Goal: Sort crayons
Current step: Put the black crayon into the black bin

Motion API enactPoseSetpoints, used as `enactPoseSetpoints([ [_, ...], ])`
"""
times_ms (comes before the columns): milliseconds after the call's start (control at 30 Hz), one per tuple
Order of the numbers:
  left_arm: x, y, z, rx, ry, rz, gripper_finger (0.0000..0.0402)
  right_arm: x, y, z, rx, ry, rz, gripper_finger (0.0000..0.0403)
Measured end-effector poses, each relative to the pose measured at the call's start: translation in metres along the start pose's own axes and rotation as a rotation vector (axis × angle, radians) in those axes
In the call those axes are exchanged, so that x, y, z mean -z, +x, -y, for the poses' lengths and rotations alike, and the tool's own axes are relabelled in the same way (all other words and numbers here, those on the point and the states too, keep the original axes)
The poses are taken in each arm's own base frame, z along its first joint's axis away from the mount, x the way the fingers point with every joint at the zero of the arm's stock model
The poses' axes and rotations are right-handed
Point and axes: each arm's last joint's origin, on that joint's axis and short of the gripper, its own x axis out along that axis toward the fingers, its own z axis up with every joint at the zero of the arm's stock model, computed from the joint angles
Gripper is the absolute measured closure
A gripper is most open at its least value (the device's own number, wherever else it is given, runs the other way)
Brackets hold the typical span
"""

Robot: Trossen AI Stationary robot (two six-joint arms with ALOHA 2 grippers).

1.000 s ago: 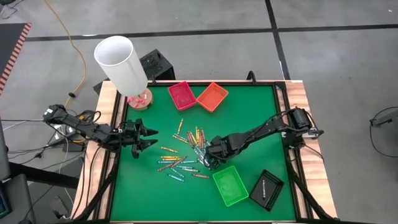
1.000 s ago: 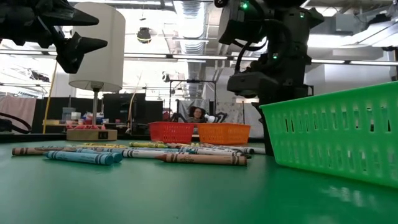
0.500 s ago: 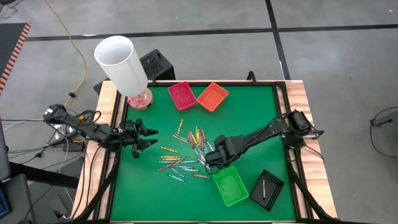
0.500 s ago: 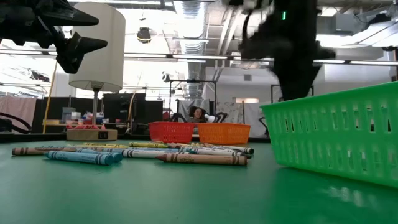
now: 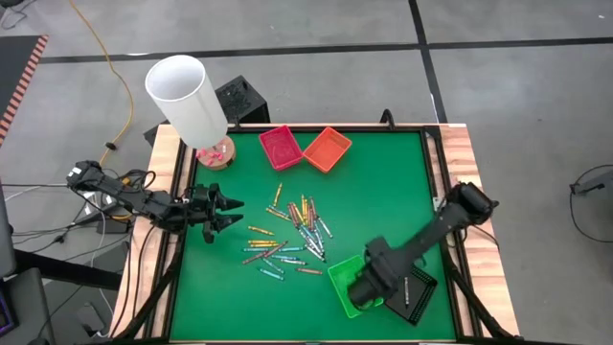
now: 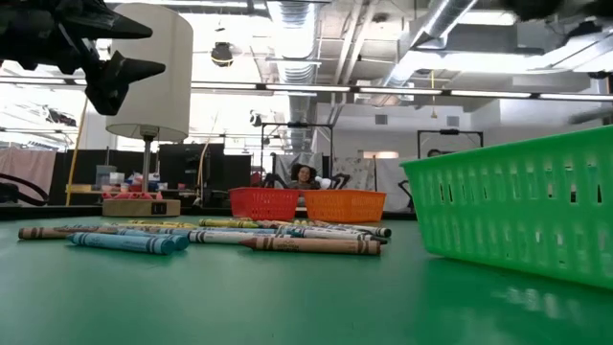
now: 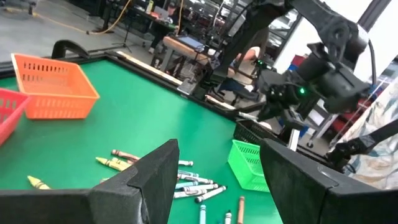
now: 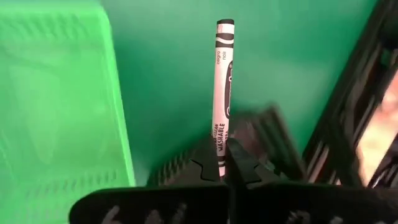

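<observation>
Two arms in view. Right gripper [image 5: 362, 287] over the green tray [image 5: 343, 276] at about 5 o'clock on the table [image 5: 383, 192], arm stretched diagonally from the right edge, wrist tipped down. Clamped on a grey-white crayon [image 8: 222, 93], held by its lower end, tip sticking out past the fingers [image 8: 245, 168]; black tray [image 5: 419, 289] just beside. Left gripper [image 5: 230, 209] at 9 o'clock, level, above the table, jaws spread, holding nothing. Loose crayons [image 5: 287, 240] scattered mid-table, slightly toward 7 o'clock. Red tray [image 5: 281, 147] and orange tray [image 5: 327, 149] side by side at 12 o'clock. Lamp [image 5: 187, 99] at 11 o'clock.
</observation>
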Motion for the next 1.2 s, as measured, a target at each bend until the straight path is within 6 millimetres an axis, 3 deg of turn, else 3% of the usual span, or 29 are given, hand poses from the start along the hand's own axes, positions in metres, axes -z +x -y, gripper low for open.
enactPoseSetpoints([
  [267, 0.000, 0.000, 0.000, -0.001, -0.044, 0.000, 0.0186, 0.057, 0.002, 0.023, 0.068, 0.220, -0.109, 0.0401],
  [400, 0.000, 0.000, 0.000, -0.012, -0.076, 0.005, 0.0186, 0.077, 0.004, 0.027, 0.047, 0.214, -0.169, 0.0401],
  [900, 0.000, 0.000, -0.001, -0.018, -0.122, 0.008, 0.0186, 0.070, 0.005, 0.014, -0.018, 0.244, -0.199, 0.0401],
  [1200, 0.000, 0.000, -0.001, -0.019, -0.169, 0.008, 0.0186, 0.066, 0.011, 0.013, -0.039, 0.241, -0.122, 0.0401],
])
